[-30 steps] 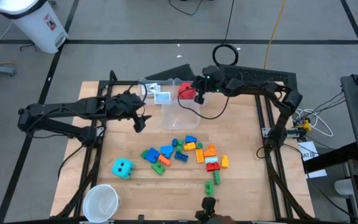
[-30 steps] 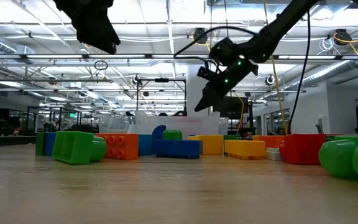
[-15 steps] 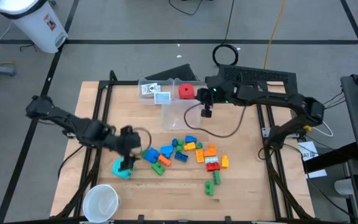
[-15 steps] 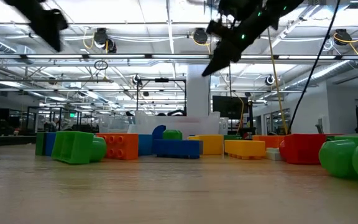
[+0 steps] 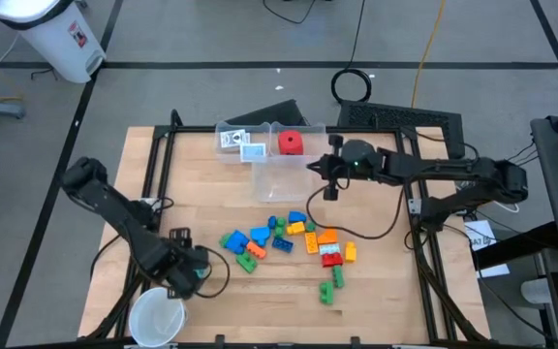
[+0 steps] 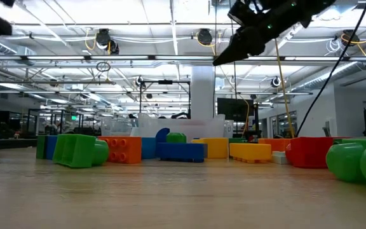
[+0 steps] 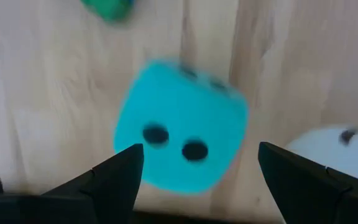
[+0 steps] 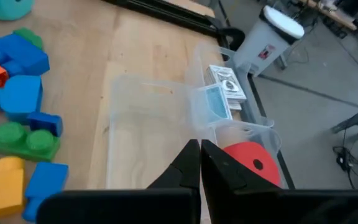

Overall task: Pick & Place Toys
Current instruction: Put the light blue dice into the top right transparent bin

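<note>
So the wooden table (image 5: 376, 291) is the biggest thing here, with 2 arms reaching over it. The left arm runs from the left edge down toward the near left corner, bent at the elbow, and its left gripper (image 7: 199, 163) hangs right over the cyan die (image 7: 180, 124), fingers spread wide on either side of it and not touching it as far as I can see. In the high view that die is mostly hidden under the gripper, just beside the white cup (image 5: 157, 315) at the near left corner.

The right arm stretches in from the right side, pretty much straight across, and the right gripper (image 8: 200, 163) sits at the right edge of the nearer clear bin, fingers pressed together with nothing in them.

The far bins hold the red die (image 5: 291, 142) and the white picture cards (image 5: 241, 143). The nearer bin looks empty.

The pile of blocks (image 5: 294, 242) sits mid-table, near the right of center: blue, green, orange, yellow, red. 2 green ones (image 5: 332, 284) lie a bit nearer, apart from the pile.
</note>
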Tool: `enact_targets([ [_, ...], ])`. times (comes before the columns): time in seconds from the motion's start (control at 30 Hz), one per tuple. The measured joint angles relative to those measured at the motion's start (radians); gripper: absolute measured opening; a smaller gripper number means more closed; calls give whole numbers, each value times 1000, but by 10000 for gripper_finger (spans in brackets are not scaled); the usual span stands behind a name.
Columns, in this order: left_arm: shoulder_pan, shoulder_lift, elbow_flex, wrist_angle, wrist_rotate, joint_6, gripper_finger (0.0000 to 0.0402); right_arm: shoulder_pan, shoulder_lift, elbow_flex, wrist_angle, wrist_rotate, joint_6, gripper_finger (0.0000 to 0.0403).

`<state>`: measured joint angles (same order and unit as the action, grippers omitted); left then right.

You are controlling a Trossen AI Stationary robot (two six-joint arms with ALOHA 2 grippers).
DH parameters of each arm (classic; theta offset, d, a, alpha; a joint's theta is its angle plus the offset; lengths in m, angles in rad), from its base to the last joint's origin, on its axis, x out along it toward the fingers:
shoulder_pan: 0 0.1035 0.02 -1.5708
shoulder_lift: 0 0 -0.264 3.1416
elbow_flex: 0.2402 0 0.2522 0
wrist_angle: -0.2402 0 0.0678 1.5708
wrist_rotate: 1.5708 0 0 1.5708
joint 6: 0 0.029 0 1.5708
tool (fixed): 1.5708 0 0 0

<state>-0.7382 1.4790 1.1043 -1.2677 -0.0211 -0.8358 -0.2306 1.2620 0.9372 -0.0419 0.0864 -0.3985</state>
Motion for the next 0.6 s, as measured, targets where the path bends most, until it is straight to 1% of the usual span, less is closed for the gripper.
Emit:
enact_targets([
  [0.07,-15,19,0,-17,13,-27,321,0,-8,-27,36,0,2,0],
  [0.13,-39,33,0,-22,0,-38,321,0,-14,-45,41,-1,12,0],
  [0.27,-92,77,-1,-25,-128,-28,321,4,-22,-60,57,-1,20,0],
  [0.4,-127,145,-4,-22,-172,40,321,10,-21,-60,63,-3,20,0],
  [0.5,-140,196,-3,-23,-200,34,321,10,-21,-60,76,-4,16,0],
  [0.6,-142,236,-1,-16,-256,15,321,10,-20,-60,77,-4,15,0],
])
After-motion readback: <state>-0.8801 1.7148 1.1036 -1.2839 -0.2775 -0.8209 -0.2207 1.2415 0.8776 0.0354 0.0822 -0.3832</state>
